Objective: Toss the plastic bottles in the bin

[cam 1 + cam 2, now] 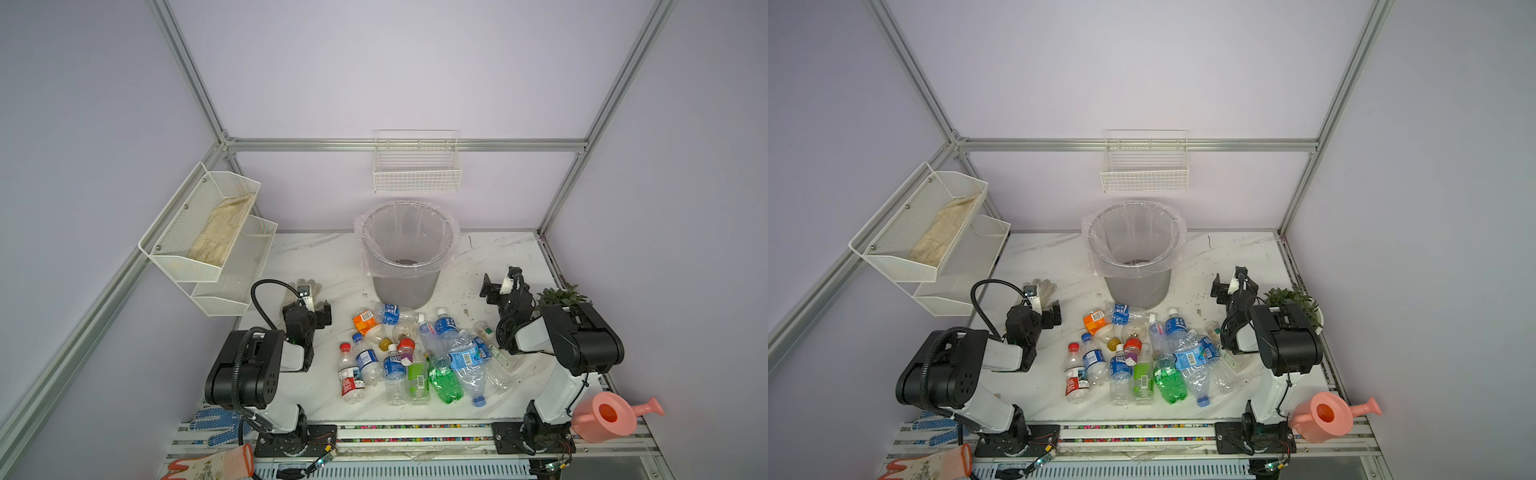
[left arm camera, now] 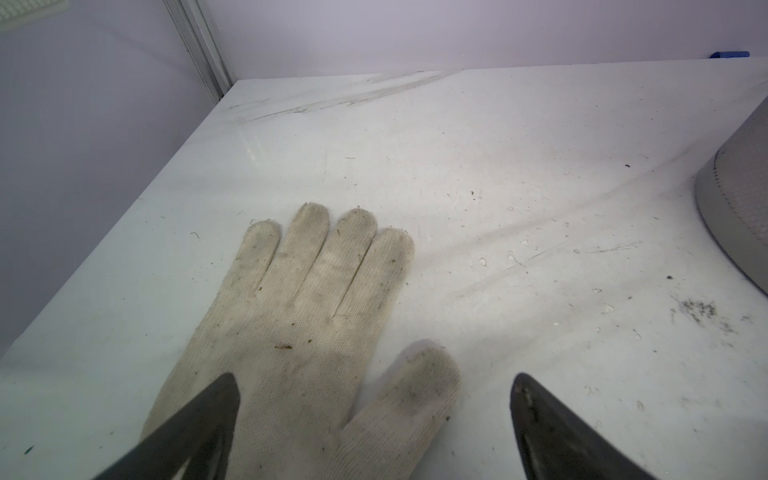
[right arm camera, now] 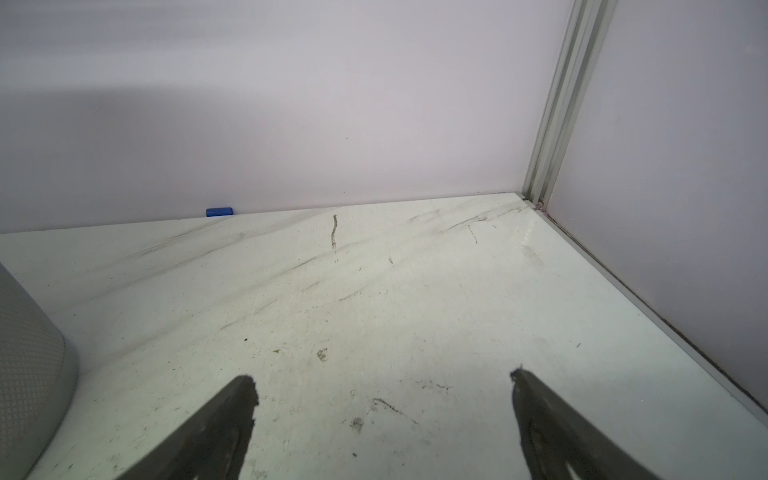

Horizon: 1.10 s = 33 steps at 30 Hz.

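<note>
Both top views show the plastic bottles [image 1: 395, 365] [image 1: 1120, 368], wrist views don't (left gripper [image 2: 374, 380], right gripper [image 3: 382, 376]: agape, empty).

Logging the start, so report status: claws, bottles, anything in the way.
Both open, empty: left claw over glove, right claw over bare table. All bottles heaped before bin, none seen inside. Nothing blocks the bin.

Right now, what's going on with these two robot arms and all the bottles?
Nothing is being handled. Both hands are open and empty: the left hand hovers over a white knitted glove, the right hand over bare white tabletop. The small plastic drink bottles lie heaped between the arms, and no bottle shows inside the grey round bag-lined bin behind them.
</note>
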Each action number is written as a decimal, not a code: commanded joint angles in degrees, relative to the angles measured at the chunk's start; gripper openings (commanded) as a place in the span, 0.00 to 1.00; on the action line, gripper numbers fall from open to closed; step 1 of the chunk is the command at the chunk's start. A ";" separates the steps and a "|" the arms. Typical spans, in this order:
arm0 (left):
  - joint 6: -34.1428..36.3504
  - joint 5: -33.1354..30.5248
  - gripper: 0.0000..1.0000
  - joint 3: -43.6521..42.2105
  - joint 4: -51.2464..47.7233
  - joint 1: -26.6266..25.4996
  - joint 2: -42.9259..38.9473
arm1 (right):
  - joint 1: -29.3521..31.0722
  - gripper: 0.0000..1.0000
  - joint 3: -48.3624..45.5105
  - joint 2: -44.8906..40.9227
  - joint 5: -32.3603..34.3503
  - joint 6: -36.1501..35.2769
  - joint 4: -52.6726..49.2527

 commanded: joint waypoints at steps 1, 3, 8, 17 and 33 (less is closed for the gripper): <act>-0.24 0.32 1.00 3.72 2.48 0.47 -1.35 | -0.24 0.97 0.03 -1.32 -0.32 -0.44 1.58; -0.20 0.30 1.00 3.67 2.44 0.45 -1.29 | -0.26 0.97 0.04 -1.32 -0.30 -0.47 1.55; -0.19 0.24 1.00 3.86 1.99 0.54 -1.37 | -0.24 0.97 0.05 -1.33 -0.32 -0.50 1.59; -0.12 0.28 1.00 3.76 2.16 0.49 -1.42 | -0.24 0.97 0.15 -1.26 -0.48 -0.44 1.51; -0.37 0.06 1.00 3.87 2.17 0.50 -1.29 | -0.24 0.97 0.15 -1.27 -0.40 -0.46 1.53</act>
